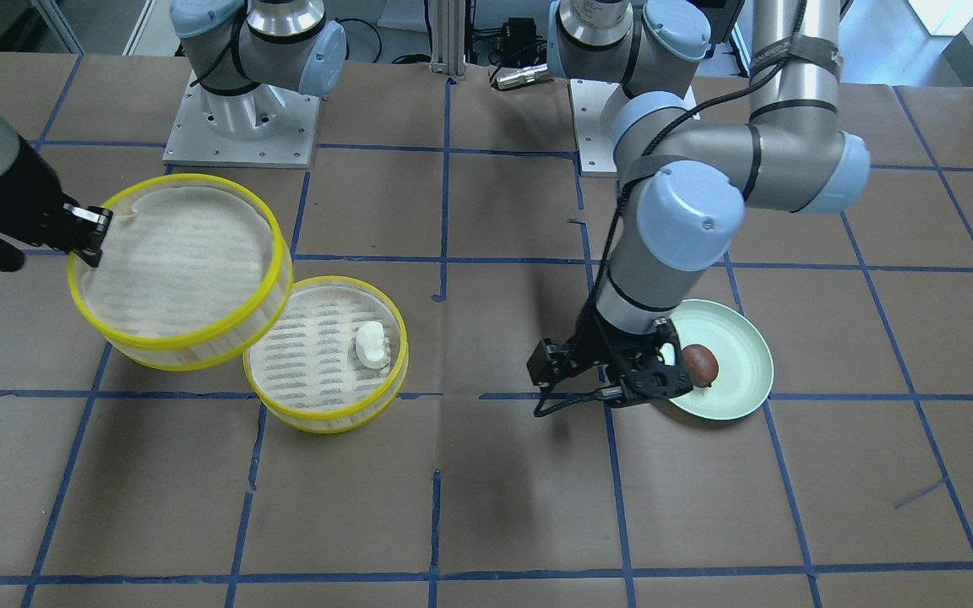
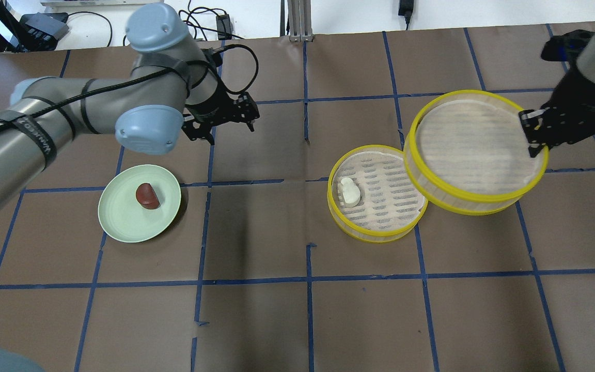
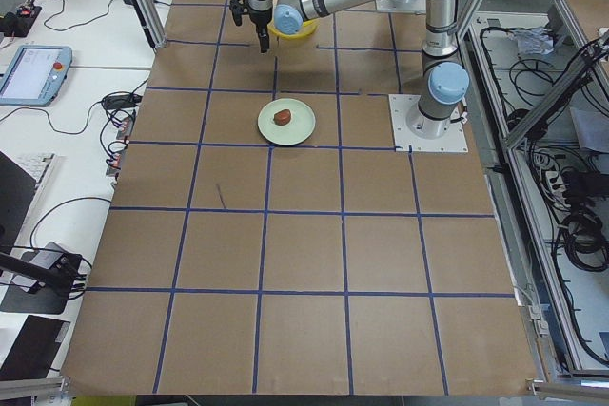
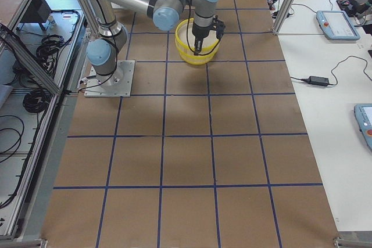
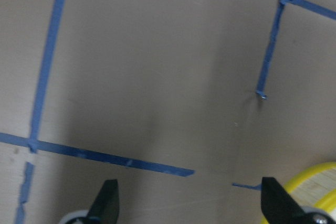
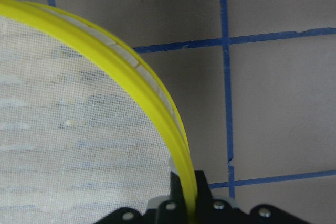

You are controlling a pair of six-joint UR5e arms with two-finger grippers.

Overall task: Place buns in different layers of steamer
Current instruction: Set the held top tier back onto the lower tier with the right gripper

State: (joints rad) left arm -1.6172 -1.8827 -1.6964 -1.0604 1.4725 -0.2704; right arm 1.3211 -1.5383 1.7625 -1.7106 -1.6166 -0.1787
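1. The surface point(image 2: 297, 310) is brown, marked with a grid of blue tape lines.
2. On my left side, a pale green plate point(image 2: 120, 219) lies flat on the surface. The brown bun point(image 2: 147, 196) rests on it, a little off centre. Nothing touches the bun.
3. On my right side, 1 steamer tier point(image 2: 380, 206) sits flat on the surface. The white bun point(image 2: 349, 191) lies on its mesh, close to the wall nearest the plate.
4. Just beyond it, the 2nd steamer tier point(image 2: 473, 150) is held off the surface and tilted, with no bun in it. In the overhead view, its edge overlaps the rim of the 1st tier. I cannot tell whether the 2 tiers touch.
5. The right gripper point(image 6: 190, 195) has its fingers point(image 6: 177, 184) clamped on the yellow rim of the 2nd tier, 1 finger inside the wall and 1 outside.
6. Farthest out, the left gripper point(image 5: 189, 205) hangs above bare surface, past the plate. Its fingers point(image 5: 106, 200) stand wide apart and hold nothing.
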